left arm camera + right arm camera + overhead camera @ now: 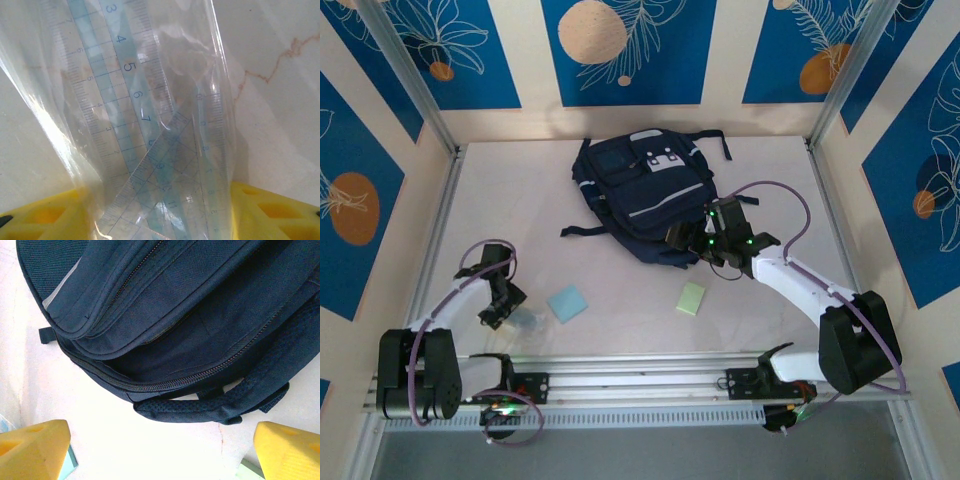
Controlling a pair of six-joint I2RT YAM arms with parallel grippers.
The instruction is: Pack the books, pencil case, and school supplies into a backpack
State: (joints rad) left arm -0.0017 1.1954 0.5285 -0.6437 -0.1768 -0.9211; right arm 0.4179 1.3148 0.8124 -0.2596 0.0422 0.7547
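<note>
**A:** Where was the backpack?

**B:** The backpack [645,195] lay flat on the table [520,210], at 12 o'clock from the table's middle in the top view. Its pale stripe faced up.

**A:** And the right gripper?

**B:** The right gripper [688,240] sat at about 4 o'clock from the backpack, just beside its edge. In the right wrist view its yellow fingers [35,450] stood wide apart with bare table between them. The padded carry handle [200,407] lay just beyond, toward 12 o'clock. I could not tell whether the zips [165,382] were open.

**A:** What about the left side?

**B:** The left gripper [505,310] was at 9 o'clock from the light blue pad [567,302], low over the table. In its wrist view a clear plastic pouch [150,125] holding rulers [125,70] and a set square [170,170] ran between the fingers [45,215]. The jaws stood partway in, one on each edge of the pouch. I could not tell whether they had a real grip on it.

**A:** Any other supplies?

**B:** The pale green pad [691,298] lay at 5 o'clock from the backpack and at 3 o'clock from the blue pad, well apart from it. Both were flat on the table, outside the backpack.
</note>
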